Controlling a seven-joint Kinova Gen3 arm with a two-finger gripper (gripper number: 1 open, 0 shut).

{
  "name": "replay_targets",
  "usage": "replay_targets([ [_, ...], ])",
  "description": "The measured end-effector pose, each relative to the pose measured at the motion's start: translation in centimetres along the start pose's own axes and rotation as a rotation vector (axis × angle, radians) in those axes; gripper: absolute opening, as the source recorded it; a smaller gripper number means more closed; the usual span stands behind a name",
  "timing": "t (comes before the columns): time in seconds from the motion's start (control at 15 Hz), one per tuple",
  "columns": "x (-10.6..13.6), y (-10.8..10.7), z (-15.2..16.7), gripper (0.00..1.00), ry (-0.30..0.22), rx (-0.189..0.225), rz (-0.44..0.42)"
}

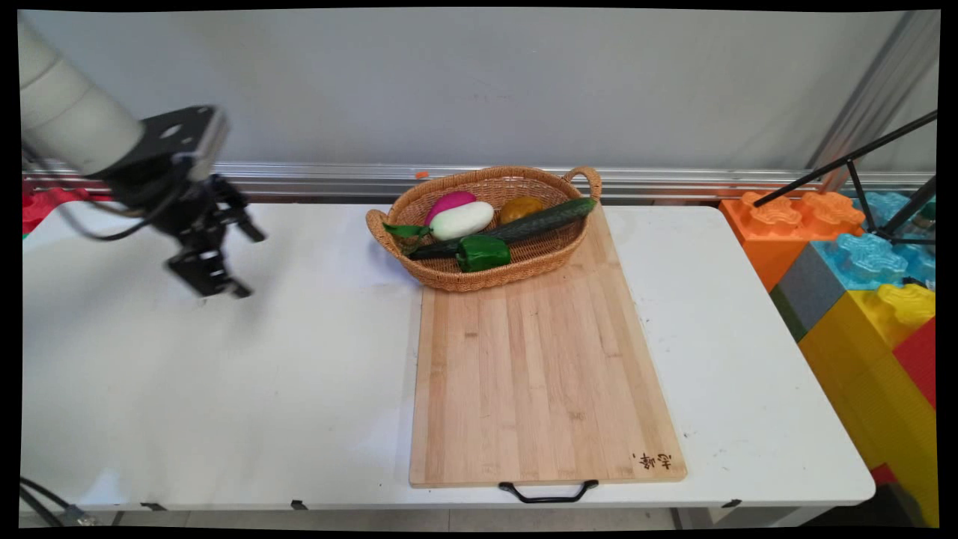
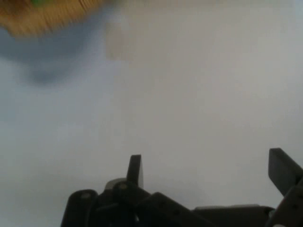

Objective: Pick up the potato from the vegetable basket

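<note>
The hand [image 1: 224, 262] hangs over the bare left part of the white counter [image 1: 224, 389], released and empty, its two fingers [image 2: 135, 170] standing well apart with only counter between them in the hand view. It touches nothing. Well to its right, at the far side, a wicker basket [image 1: 449, 281] sits on the far end of a wooden cutting board [image 1: 539, 374]. The basket holds a long cucumber [image 1: 524, 224], a green pepper [image 1: 483, 253], a white vegetable [image 1: 462, 220], a pink one [image 1: 450, 201] and a brown one [image 1: 521, 207]. No step is in hand: nothing is gripped or approached closely. Coloured blocks [image 1: 861, 284] stand beyond the counter's right end.
</note>
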Motion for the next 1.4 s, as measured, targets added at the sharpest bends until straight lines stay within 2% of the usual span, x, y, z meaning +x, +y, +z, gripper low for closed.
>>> replay_targets([
  [0.4,9.3,-2.5,2.3,1.00,0.133,0.090,-0.074],
  [0.73,16.1,-4.5,5.3,1.00,0.217,0.158,-0.121],
  [0.93,19.0,-5.5,7.1,1.00,0.244,0.187,-0.134],
  [1.13,22.3,-7.1,9.8,1.00,0.270,0.240,-0.158],
  [1.4,24.9,-8.8,12.8,1.00,0.275,0.285,-0.231],
])
